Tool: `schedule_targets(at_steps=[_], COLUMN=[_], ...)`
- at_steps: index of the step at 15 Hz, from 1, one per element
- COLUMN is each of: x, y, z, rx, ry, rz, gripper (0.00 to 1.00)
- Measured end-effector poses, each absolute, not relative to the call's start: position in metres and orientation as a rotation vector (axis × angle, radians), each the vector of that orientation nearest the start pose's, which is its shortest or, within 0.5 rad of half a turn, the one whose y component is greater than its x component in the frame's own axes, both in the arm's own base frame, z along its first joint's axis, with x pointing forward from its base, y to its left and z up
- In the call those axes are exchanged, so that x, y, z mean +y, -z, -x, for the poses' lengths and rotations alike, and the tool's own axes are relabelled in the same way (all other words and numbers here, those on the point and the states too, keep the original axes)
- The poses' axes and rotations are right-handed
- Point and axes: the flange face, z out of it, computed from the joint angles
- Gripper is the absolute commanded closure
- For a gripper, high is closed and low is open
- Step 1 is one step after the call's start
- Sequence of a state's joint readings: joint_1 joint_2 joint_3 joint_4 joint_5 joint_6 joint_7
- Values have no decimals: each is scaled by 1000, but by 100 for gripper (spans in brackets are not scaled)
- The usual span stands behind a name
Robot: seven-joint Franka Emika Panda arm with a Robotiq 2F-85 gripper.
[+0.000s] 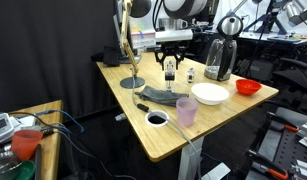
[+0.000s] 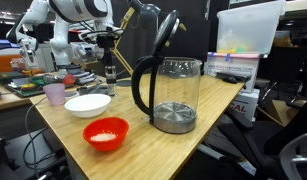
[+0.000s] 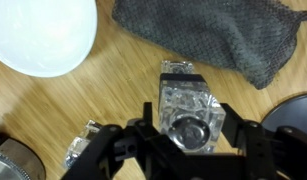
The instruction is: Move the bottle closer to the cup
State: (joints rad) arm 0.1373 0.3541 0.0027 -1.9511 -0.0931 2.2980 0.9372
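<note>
Wooden table (image 1: 115, 78), dark curtains behind. Gripper (image 3: 190, 126) points straight down, its jaws still open around the bottle (image 3: 189, 100), which stands upright, slim, clear and hard. From the cup (image 1: 186, 112), a translucent tapered tumbler, the bottle lies well apart, beyond the soft grey mesh cloth (image 1: 163, 97).

Wrist view: the white bowl (image 3: 33, 30) and grey cloth (image 3: 223, 35) run off the top edge. The blurred gripper (image 3: 189, 128) has the bottle (image 3: 190, 100) between its open fingers, not yet clamped.
</note>
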Motion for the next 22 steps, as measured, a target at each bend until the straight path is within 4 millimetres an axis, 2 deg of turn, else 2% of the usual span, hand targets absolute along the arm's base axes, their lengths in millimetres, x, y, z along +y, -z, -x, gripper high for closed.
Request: schedule_targets(at_steps=[1, 2, 9, 13, 18, 22], x=[84, 83, 77, 67, 43, 23], y=[-297, -298, -305, -325, -355, -373], z=[-609, -610, -616, -619, -613, -592], rx=[1159, 1165, 1174, 1161, 898, 617], ry=[48, 51, 108, 137, 151, 168], rz=[2987, 2984, 2974, 2942, 2970, 3046], gripper=[70, 73, 73, 73, 73, 73])
